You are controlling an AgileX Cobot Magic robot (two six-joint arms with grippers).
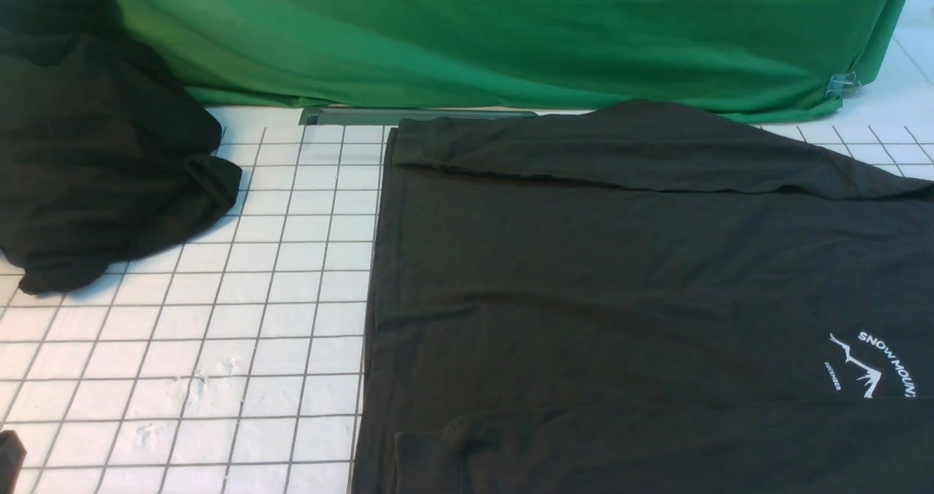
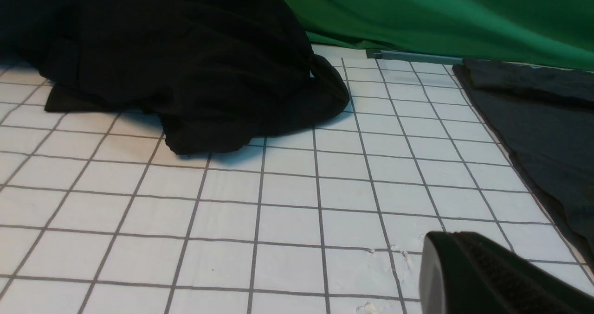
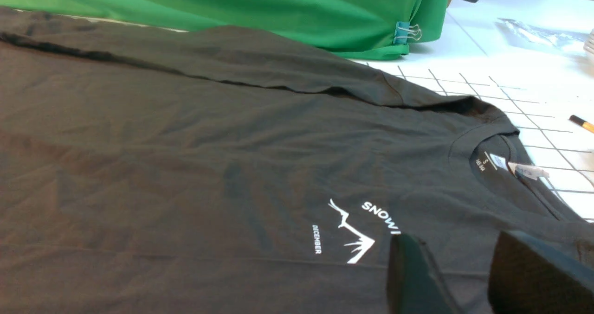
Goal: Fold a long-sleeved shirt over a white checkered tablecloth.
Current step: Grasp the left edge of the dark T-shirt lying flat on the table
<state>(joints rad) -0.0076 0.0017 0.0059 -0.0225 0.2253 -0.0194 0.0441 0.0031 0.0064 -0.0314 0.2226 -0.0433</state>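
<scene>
Two sleeves [image 1: 584, 151] are lying folded inward on the shirt [image 1: 620, 275], which is resting flat on the right part of the tablecloth [image 1: 292, 260], probably readying a body fold. The right gripper [image 3: 457, 258] is hovering above it, fingers released and empty; the left gripper [image 2: 464, 267] is hanging clenched over the bare squares.

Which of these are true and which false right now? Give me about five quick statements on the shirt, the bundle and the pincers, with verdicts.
1. The shirt lies spread out, logo up. True.
2. The bundle lies on the shirt. False: it sits apart to the left, with bare tablecloth between them.
3. A sleeve is folded across the shirt's far edge. True.
4. The right pincer is shut on the collar. False: its jaws stand open near the logo, gripping nothing.
5. The left pincer is shut, over bare tablecloth. True.
</scene>
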